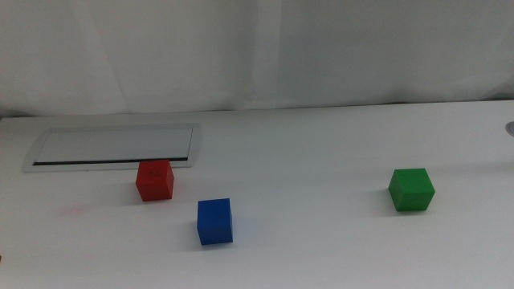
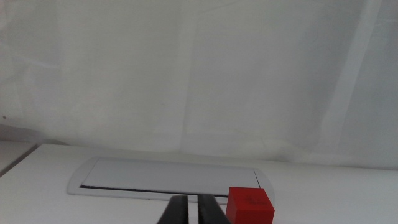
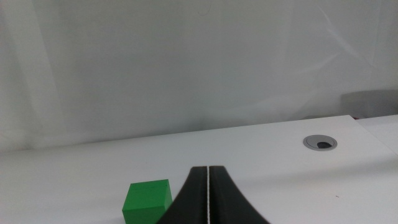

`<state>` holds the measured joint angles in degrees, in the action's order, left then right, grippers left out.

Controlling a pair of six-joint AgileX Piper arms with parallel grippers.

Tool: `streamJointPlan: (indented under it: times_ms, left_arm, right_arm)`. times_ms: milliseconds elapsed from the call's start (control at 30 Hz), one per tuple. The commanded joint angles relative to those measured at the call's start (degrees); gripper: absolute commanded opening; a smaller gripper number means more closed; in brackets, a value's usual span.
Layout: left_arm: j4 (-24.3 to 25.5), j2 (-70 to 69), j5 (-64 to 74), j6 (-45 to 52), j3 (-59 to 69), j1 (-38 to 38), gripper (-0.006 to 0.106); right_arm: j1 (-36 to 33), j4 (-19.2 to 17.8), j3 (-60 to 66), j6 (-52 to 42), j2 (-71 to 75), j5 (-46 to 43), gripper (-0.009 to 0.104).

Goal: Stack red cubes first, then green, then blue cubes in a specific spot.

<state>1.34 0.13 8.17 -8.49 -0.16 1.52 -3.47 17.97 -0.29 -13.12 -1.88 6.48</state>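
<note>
Cubes, three, all resting singly on the white tabletop (image 1: 321, 160), none stacked

Grey framed panel (image 1: 115, 147): long, flat, set into the table toward its far left; in the left wrist view it lies ahead of the left gripper (image 2: 191, 211), beyond the red cube

Red cube (image 1: 154, 180): matte, upright, just in front of the panel's right end, not on it; in the left wrist view it sits just beside the left gripper's jaws, off to one side, not between them and not touched

Blue cube (image 1: 214, 221): near the red cube, nearer the camera and a little to its right, apart from it; not seen from either wrist

Green cube (image 1: 412, 189): alone, well apart from the other two on the right half of the table; in the right wrist view it sits just beside the right gripper (image 3: 208, 193), off to one side and untouched

Round grey port (image 3: 320, 143): flush in the table, ahead of the right gripper

Left gripper: jaws narrowly parted, a slim gap between, holding nothing

Right gripper: jaws pressed together, only a hairline seam showing, holding nothing
</note>
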Motion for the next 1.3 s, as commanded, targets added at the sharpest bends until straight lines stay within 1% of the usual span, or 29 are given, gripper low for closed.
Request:
streamJointPlan:
  times_ms: [0,167,200,267,300,333,367,400,433,467,500,733,833,933,1067,1267]
  left_arm:
    - [-0.3,-0.1,-0.3,0.1,2.2,0.2,-0.003]
    - [-0.3,-0.1,-0.4,0.1,2.2,0.2,-0.003]
    - [-0.3,-0.1,-1.5,0.1,2.2,0.2,-0.001]
    - [-0.5,-0.1,-1.9,-4.4,2.2,0.2,0.010]
    - [-0.5,-0.1,-1.9,-6.2,2.2,0.2,0.016]
    - [-0.5,-0.1,-1.9,-8.4,2.2,0.2,0.026]
    - [-0.5,-0.1,-1.9,-10.1,2.2,0.2,0.039]
    - [-0.5,-0.1,-2.0,-11.1,2.2,0.2,0.071]
    - [-0.5,-0.1,-2.0,-11.1,2.2,0.2,0.089]
    - [-0.4,-0.1,-1.6,-11.3,2.2,0.2,0.093]
    - [-0.4,-0.1,-1.5,-11.3,2.2,0.2,0.093]
    - [-0.3,-0.1,-2.9,-6.8,2.2,0.2,0.093]
    - [-0.7,-0.1,-4.0,-7.6,1.6,0.2,0.092]
    - [-0.8,0.2,-2.0,-7.6,-0.4,0.2,0.091]
    - [-3.3,2.9,0.3,-7.6,-4.6,0.1,0.091]
    - [-3.5,10.0,7.4,0.0,-16.5,0.1,0.091]
  right_arm:
    - [-0.1,0.2,2.4,-0.4,0.2,-0.7,-0.001]
    - [-0.1,0.2,2.4,-0.4,0.2,-0.6,-0.001]
    - [-0.1,0.2,2.4,-0.4,0.2,-1.1,0.000]
    - [-0.1,0.9,2.4,-0.3,0.2,-1.2,0.009]
    - [-0.1,1.5,2.4,-0.3,0.2,-1.2,0.016]
    - [-0.1,2.5,2.4,-0.3,0.2,-1.2,0.025]
    - [-0.1,3.4,2.4,-0.3,0.2,-1.3,0.037]
    - [-0.1,3.7,2.4,-0.3,0.2,-1.3,0.068]
    - [-0.1,3.7,2.4,-0.3,0.2,-1.3,0.080]
    - [-0.1,3.7,2.4,-0.3,0.2,-1.0,0.095]
    - [-0.1,3.7,2.4,-0.5,0.2,-1.0,0.103]
    - [-0.1,3.7,2.4,-0.4,0.2,-0.9,0.103]
    - [-0.1,3.7,2.4,-0.4,0.2,-0.9,0.103]
    - [-0.1,3.7,2.4,-0.4,0.2,-1.2,0.103]
    - [-0.1,3.7,2.4,-0.4,0.2,-1.4,0.103]
    - [-0.1,3.7,2.4,-0.4,0.2,-1.6,0.103]
